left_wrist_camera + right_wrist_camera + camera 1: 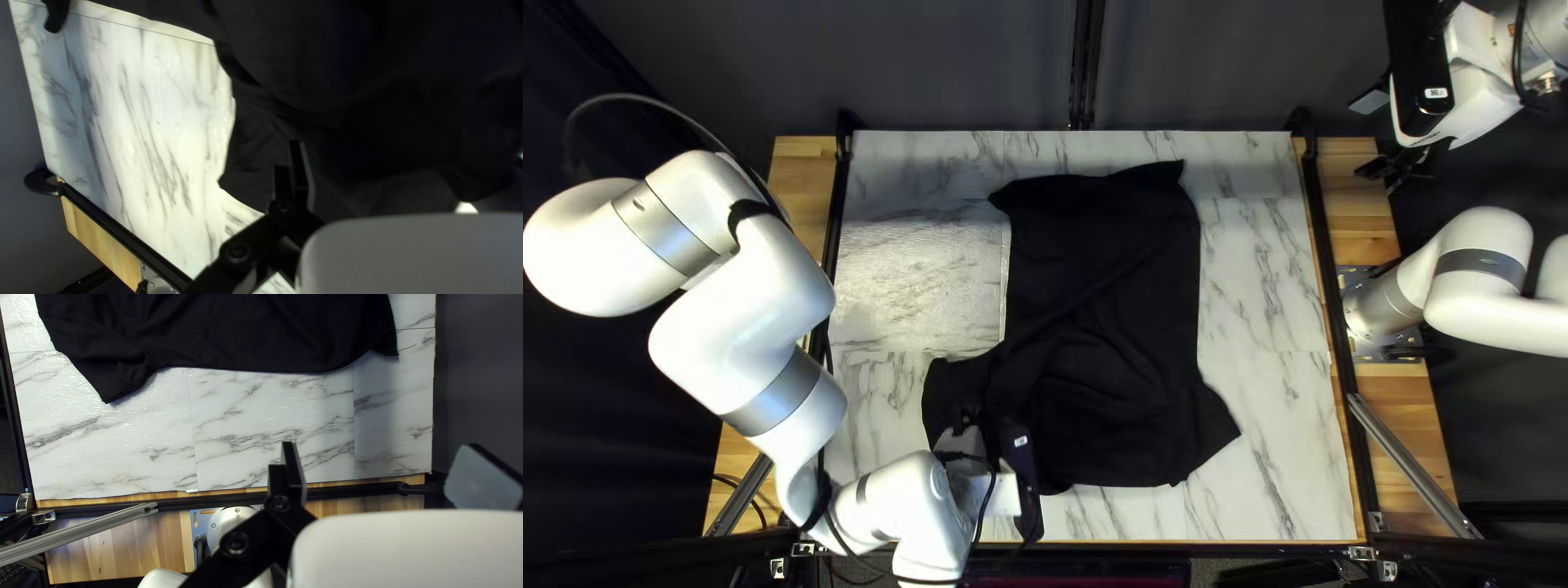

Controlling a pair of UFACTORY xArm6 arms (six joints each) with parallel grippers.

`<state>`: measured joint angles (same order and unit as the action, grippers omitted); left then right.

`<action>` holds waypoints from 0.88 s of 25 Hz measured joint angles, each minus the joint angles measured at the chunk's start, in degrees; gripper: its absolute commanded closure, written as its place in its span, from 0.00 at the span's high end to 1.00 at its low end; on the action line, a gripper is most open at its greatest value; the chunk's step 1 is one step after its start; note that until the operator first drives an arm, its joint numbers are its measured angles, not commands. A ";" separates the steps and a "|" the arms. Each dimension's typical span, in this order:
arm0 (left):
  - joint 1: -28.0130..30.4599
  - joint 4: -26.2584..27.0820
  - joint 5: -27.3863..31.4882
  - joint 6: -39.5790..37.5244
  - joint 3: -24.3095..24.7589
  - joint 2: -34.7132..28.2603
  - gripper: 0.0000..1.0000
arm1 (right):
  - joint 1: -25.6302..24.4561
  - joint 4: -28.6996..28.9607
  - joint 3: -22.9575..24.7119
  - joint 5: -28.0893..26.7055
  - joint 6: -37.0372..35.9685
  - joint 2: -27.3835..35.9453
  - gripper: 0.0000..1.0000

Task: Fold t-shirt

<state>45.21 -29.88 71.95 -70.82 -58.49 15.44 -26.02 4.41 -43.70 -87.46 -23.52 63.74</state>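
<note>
T-shirt (1116, 316), black, lies spread approx. mid-table, centre of the top left view & reaching down to lower centre; hem end toward top of frame, sleeves toward bottom. Near-L sleeve (950, 387) sits lower left of centre, near-R sleeve (1214, 430) lower right, sticking out over the marbled table top (1269, 283). Long slanting crease (1089, 289) crosses the body, lower half rumpled.

L gripper (384, 158) is down low over the near-L sleeve/shoulder area, lower left of the top left view. Jaws look wide apart: one finger stands well out to its side over cloth, the other's mostly lost vs. dark fabric; no pinch visible. R gripper (381, 449) is off at upper right of the top left view, well apart from shirt, jaws wide open, nothing btwn them.

Step in hand: prob. early, lining up a grab at the L sleeve/shoulder, no clean fold made. Next move, I'd say: settle L fingers round the sleeve edge, close on a small bit, lift & lay it inward; R arm prob. needs to come in for the other side or hem. Risk: pinching too many layers, or dragging the body & worsening that crease.
</note>
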 measured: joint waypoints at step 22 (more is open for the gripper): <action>3.63 1.17 11.84 12.19 -15.58 0.45 1.00 | 0.00 0.00 0.00 0.00 0.00 0.00 1.00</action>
<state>48.84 -28.72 83.79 -58.62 -74.07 15.89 -26.02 4.41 -43.70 -87.46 -23.52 63.74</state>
